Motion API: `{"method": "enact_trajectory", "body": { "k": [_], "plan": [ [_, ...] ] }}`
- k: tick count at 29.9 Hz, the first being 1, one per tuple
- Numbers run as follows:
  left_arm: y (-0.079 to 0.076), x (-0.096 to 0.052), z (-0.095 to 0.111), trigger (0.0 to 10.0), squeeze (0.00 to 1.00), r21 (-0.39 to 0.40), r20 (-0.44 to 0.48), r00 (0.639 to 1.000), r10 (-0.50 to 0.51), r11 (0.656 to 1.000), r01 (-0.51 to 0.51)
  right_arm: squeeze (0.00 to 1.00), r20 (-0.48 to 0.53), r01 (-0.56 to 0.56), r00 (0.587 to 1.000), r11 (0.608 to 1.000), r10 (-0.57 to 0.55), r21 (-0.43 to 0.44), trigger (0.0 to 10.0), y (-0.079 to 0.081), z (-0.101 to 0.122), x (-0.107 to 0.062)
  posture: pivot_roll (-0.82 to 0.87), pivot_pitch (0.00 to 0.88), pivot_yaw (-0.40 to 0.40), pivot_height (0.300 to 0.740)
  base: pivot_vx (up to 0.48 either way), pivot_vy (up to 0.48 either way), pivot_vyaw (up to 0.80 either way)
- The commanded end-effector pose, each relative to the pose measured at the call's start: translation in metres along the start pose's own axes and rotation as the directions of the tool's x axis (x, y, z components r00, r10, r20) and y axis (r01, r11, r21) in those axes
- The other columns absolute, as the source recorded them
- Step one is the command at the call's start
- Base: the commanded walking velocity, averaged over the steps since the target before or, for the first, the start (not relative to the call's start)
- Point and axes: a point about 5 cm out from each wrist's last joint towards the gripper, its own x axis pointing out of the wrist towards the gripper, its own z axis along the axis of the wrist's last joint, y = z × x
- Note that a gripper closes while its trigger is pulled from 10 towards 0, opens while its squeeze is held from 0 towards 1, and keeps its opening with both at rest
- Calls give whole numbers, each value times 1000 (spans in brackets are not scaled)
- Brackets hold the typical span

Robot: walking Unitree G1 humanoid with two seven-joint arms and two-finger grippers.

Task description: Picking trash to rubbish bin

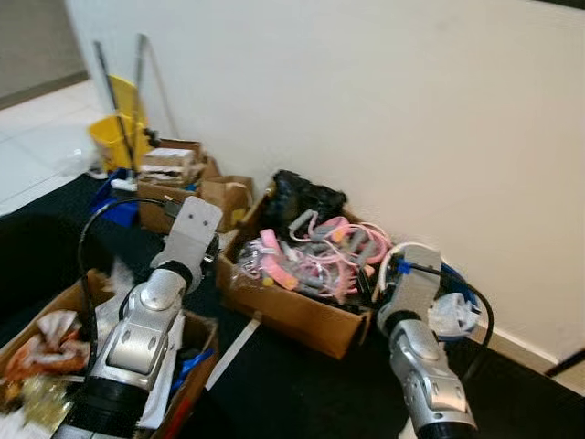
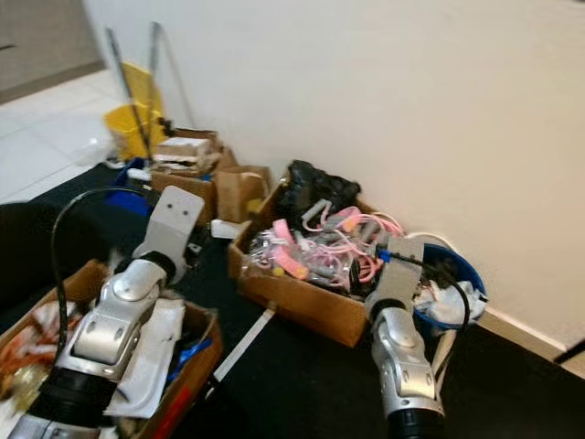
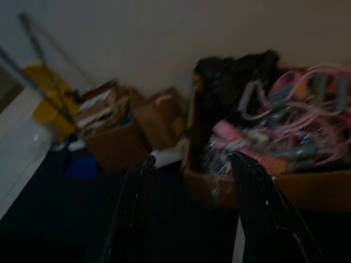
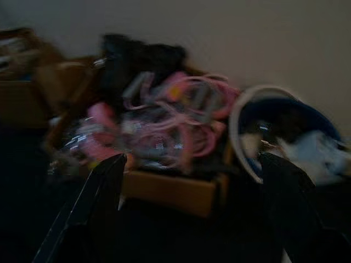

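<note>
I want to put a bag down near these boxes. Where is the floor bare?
Bare dark floor lies in front of the cardboard box of pink cables, between it and the nearer box of rubbish. Crowded: along the wall, the blue bin, small cartons and yellow mop bucket.

No writing, label, brand or number can be read anywhere. The cardboard boxes [image 1: 292,311] and the yellow mop bucket [image 1: 117,137] carry no legible print; the wrist views are dark and blurred.
</note>
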Motion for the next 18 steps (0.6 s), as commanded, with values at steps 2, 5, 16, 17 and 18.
{"method": "enact_trajectory", "body": {
  "k": [2, 5, 16, 17, 18],
  "plan": [
    [1, 3, 0, 10000, 0, 9, -8, 1000, -16, 1000, 16, 0, 5, 30, 1000, 999, -30, 19, 10000, -4, -2, -1, 3, 43, 27, 740, 0, 0, -800],
    [2, 5, 1, 10000, 0, 11, -5, 1000, -14, 1000, 14, 0, 9, 37, 999, 999, -37, 23, 10000, -5, -1, -1, 1, 43, 28, 740, 0, 0, -800],
    [-5, 7, 3, 10000, 0, -96, -1, 1000, 8, 995, -8, 0, 8, 35, 999, 999, -35, 9, 10000, -8, 0, 0, -10, 48, 11, 740, 0, 0, -800],
    [-6, 7, 2, 10000, 0, -97, -2, 1000, 8, 995, -9, 0, 9, 32, 999, 999, -32, 7, 10000, -8, 0, 0, -17, 48, 1, 740, 0, 0, -800],
    [-8, 6, 0, 10000, 0, -98, -6, 1000, 10, 995, -10, 0, 11, 28, 1000, 1000, -29, 3, 10000, -9, 2, 0, -17, 48, 1, 740, 0, 0, -800]
  ]
}}
